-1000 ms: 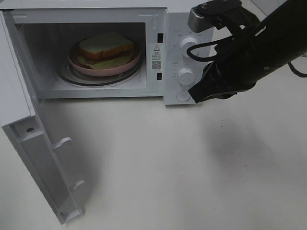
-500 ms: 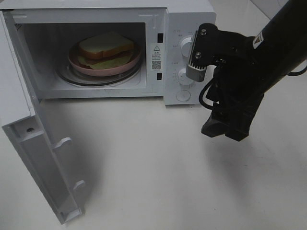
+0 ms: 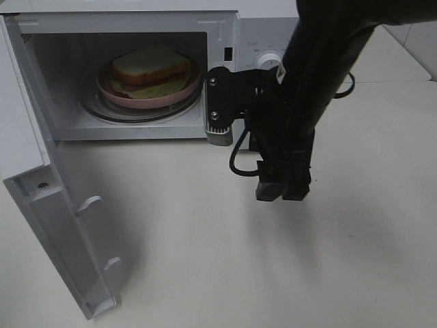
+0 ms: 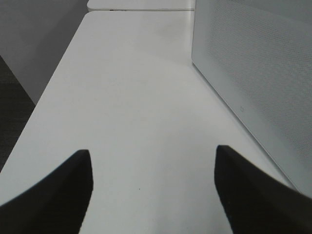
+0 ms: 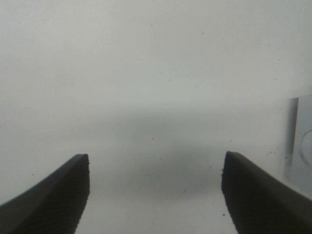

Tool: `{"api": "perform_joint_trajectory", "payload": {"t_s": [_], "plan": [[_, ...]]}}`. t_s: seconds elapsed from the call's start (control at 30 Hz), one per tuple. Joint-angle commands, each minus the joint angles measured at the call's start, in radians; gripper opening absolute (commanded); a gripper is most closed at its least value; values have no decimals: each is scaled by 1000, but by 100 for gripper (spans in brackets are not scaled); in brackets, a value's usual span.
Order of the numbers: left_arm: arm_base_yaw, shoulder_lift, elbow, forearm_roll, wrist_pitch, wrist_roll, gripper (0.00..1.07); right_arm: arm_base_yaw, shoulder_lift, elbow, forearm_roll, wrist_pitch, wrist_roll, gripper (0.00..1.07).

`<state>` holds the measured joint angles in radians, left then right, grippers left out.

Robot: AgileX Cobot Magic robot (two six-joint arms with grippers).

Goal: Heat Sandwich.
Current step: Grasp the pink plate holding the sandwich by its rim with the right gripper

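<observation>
Now that the right arm (image 3: 321, 75) has swung left in front of the dials (image 3: 271, 60) to hang over the desk (image 3: 205, 260), the microwave (image 3: 136, 20) at the far edge stands with its door (image 3: 41, 205) wide open. The right gripper (image 3: 283, 195) has spread, empty. The sandwich (image 3: 150, 65) sits inside on its pink plate (image 3: 106, 85), so closing the door likely comes next. The arm hides most dials. The left gripper (image 4: 151, 190), spread and empty, shows only in its wrist view.

Pale sandwich (image 3: 150, 66), pink plate (image 3: 151, 102), white microwave (image 3: 223, 31)

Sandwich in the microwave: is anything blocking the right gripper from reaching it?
Nothing visible. The door stands wide open, and the sandwich lies on its plate inside, with the right gripper out front above the table.
</observation>
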<state>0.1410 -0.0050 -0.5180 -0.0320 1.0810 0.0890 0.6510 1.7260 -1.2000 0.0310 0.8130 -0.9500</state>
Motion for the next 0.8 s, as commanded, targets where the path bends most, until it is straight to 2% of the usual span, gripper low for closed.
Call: {"api": "perform_joint_trajectory", "payload": {"t_s": [0.03, 0.33, 0.8], "plan": [[-7, -16, 2, 4, -14, -4, 68, 21, 46, -56, -38, 26, -14, 72], [-7, -16, 2, 4, -14, -4, 68, 74, 217, -279, -51, 12, 45, 72], [-7, -16, 2, 4, -14, -4, 68, 90, 366, -438, -114, -141, 54, 71]]}}
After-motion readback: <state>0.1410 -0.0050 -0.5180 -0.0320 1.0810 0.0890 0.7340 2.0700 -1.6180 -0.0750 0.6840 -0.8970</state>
